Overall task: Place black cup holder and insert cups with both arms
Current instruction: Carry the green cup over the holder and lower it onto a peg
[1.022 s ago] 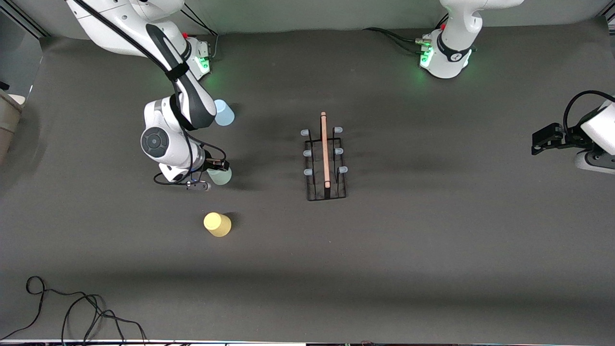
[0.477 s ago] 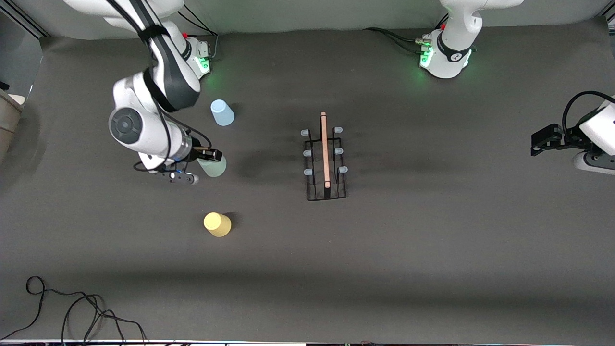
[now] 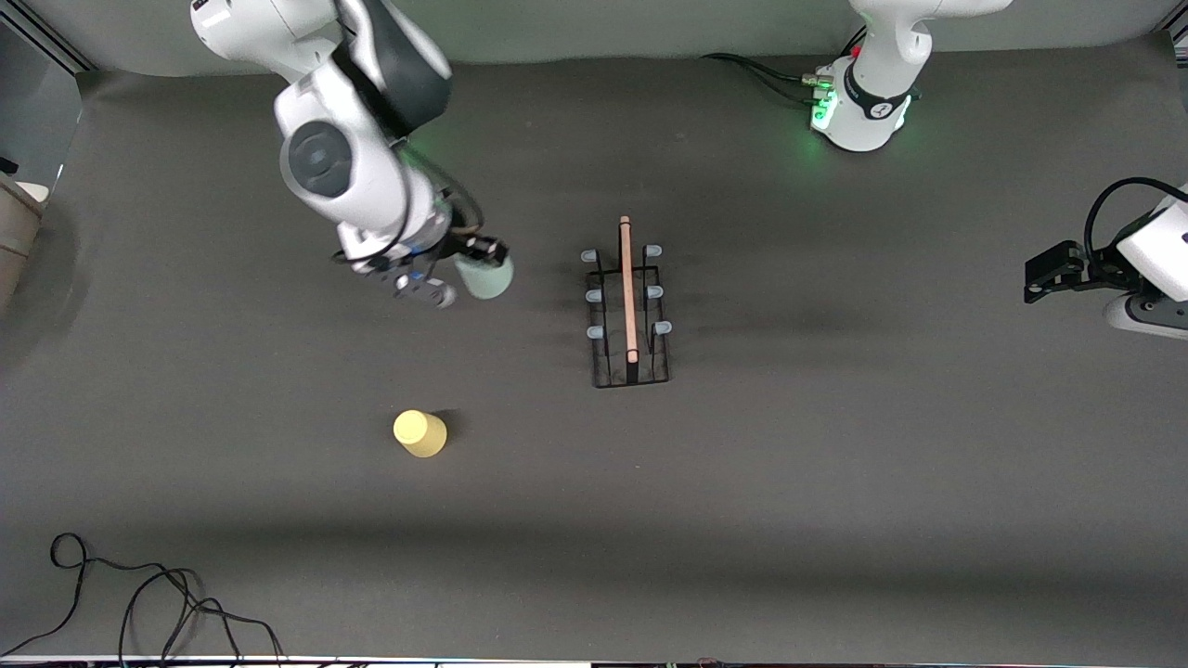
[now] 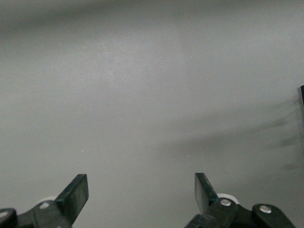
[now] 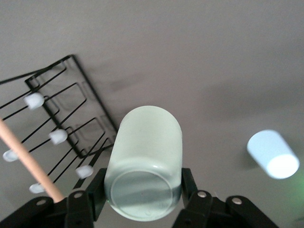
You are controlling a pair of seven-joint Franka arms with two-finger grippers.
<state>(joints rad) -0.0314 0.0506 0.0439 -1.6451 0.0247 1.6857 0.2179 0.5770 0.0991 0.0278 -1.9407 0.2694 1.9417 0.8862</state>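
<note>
I have the right gripper (image 3: 475, 263) up in the air over the bare mat, toward the right arm's end of the table from the black cup holder (image 3: 629, 315), and it is clamped on the pale green cup (image 3: 487, 276). In the right wrist view the two fingers (image 5: 97, 192) press the cup's sides near its closed base, and the cup (image 5: 145, 164) hangs tilted with its mouth pointing down toward the mat.

The black cup holder stands upright on the grey table (image 3: 835, 464) about midway between the two arms, its light wooden rod handle (image 3: 628, 288) along the top and six pale-tipped pegs sticking out, three each side. No cup sits on any peg I can see.

The yellow cup (image 3: 420, 433) rests mouth-down on the mat, nearer to the front camera than the holder. The light blue cup (image 5: 274, 154) shows only in the right wrist view, standing on the mat.

The left gripper (image 3: 1053, 271) waits at the left arm's end of the table, jaws spread wide and holding nothing.
</note>
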